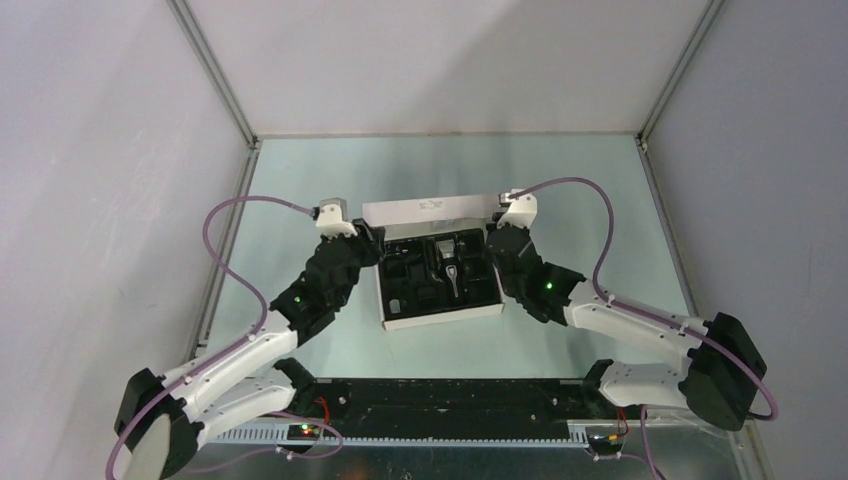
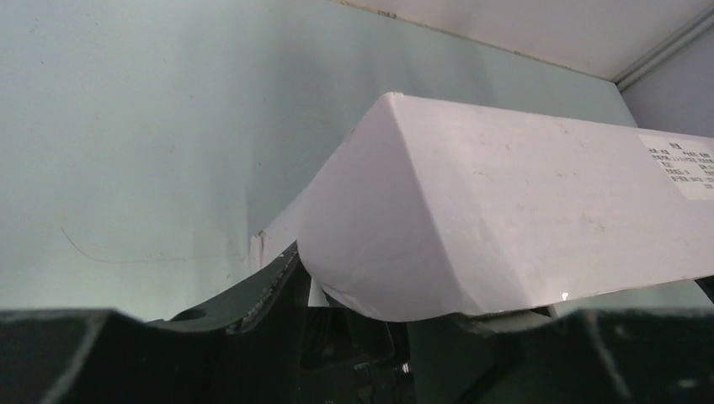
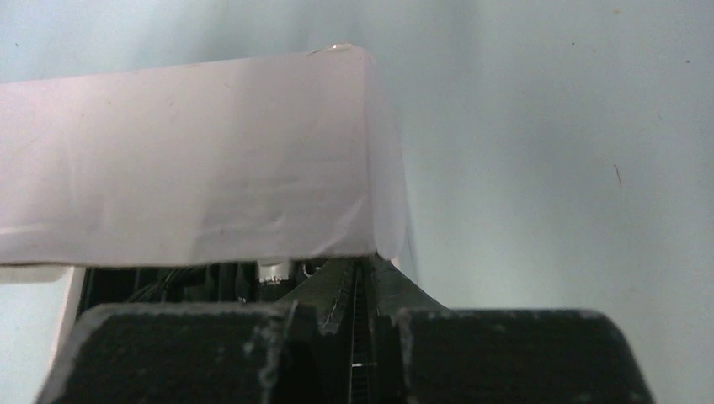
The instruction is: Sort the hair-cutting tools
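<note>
The hair-cutting tools all sit inside the open box at the middle of the desk, bedded in its black tray. The silver-grey hair clipper lies right of the tray's centre, and the dark accessories at its 9 o'clock are too small to tell apart. No tool shows outside the box.

At the box's 10 o'clock corner the left claw is spread, with the lid's corner between its fingers. At 2 o'clock the right claw is pressed together, seemingly pinching the thin edge of the lid, which stands upright along the far side.

By my reading the box is open and neither claw holds a tool. I cannot tell whether the sorting is finished or not yet begun.
</note>
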Action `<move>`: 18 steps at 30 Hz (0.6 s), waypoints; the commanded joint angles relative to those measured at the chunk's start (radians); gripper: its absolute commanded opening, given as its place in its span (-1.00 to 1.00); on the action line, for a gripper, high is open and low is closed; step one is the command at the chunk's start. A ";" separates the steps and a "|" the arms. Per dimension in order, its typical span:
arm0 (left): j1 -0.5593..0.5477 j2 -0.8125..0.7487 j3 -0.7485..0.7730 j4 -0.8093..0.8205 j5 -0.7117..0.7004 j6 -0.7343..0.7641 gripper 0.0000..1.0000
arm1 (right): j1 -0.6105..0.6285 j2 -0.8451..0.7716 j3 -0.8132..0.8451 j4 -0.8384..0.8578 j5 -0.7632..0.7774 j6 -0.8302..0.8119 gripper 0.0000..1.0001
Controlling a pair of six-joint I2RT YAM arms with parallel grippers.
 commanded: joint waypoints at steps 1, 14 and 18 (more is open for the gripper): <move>-0.030 -0.058 -0.030 -0.020 -0.006 -0.064 0.00 | 0.029 -0.036 -0.031 -0.029 0.016 0.044 -0.81; -0.067 -0.092 -0.028 -0.036 0.038 -0.158 0.10 | 0.041 -0.080 -0.037 -0.063 0.016 0.068 -0.78; -0.073 -0.089 -0.005 -0.063 0.044 -0.164 0.11 | 0.042 -0.097 -0.037 -0.070 0.008 0.066 -0.75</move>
